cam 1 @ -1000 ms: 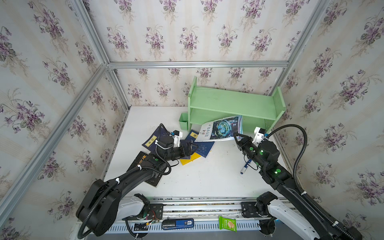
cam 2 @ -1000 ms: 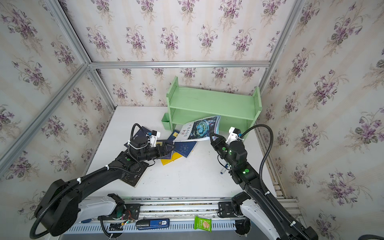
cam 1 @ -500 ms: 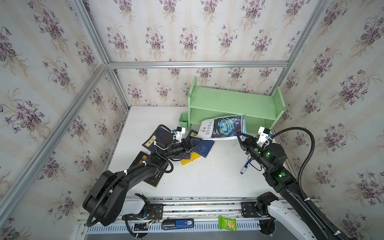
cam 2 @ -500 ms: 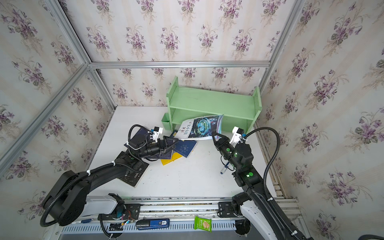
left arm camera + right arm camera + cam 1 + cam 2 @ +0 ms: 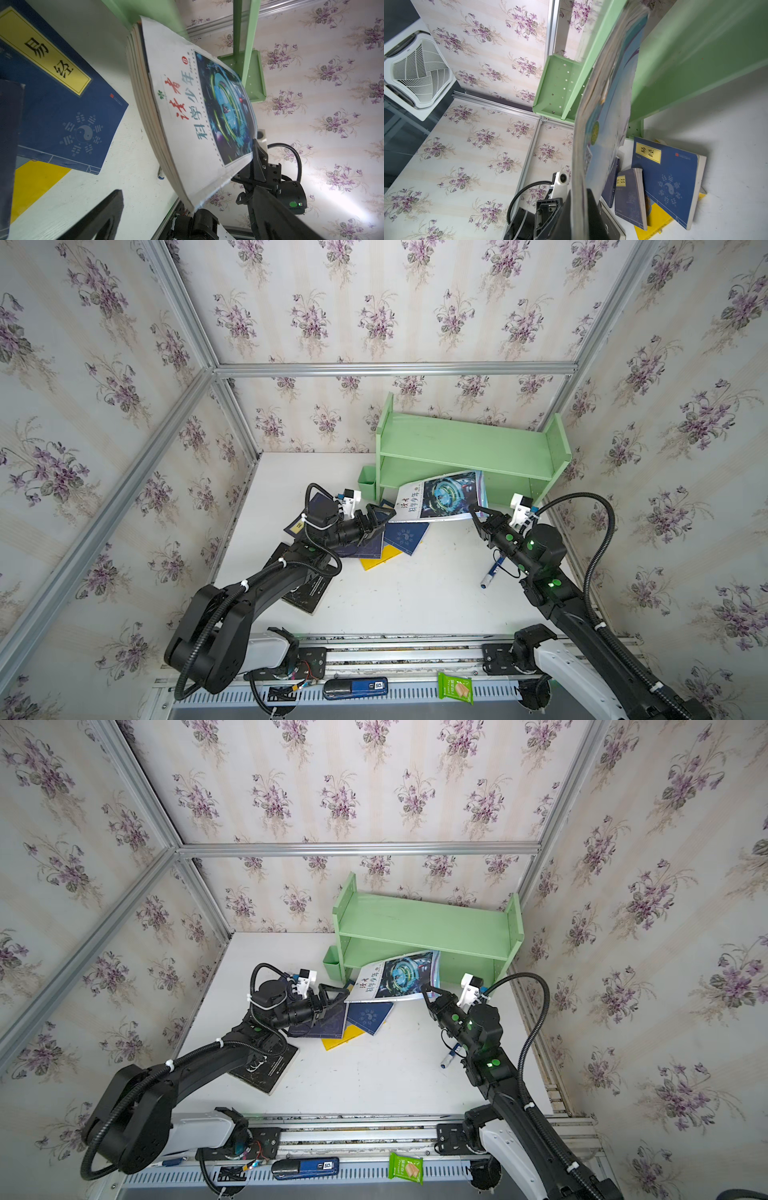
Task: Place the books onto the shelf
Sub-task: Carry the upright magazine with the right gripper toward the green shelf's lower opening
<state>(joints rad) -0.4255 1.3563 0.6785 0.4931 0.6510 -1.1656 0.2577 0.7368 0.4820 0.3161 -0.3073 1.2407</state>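
A white-and-blue magazine [image 5: 444,497] [image 5: 399,975] hangs tilted above the table, its far edge at the lower tier of the pale green shelf [image 5: 469,445] [image 5: 428,923]. My right gripper [image 5: 476,512] [image 5: 581,207] is shut on the magazine's near right corner. At the magazine's left edge my left gripper [image 5: 380,516] [image 5: 182,220] stands open, holding nothing. Below lie two navy books [image 5: 405,537] [image 5: 365,545] over a yellow book [image 5: 384,558]. A third navy book [image 5: 318,506] and a black book [image 5: 309,591] lie partly hidden under the left arm.
A blue-and-white marker pen [image 5: 490,574] lies under the right arm. A small green cup [image 5: 367,483] hangs on the shelf's left side. A green snack packet [image 5: 455,688] and a blue device [image 5: 355,688] sit on the front rail. Walls enclose the table closely.
My right gripper has held the magazine nearly still at the shelf's lower tier. My left gripper has risen a little at the magazine's left edge, still open.
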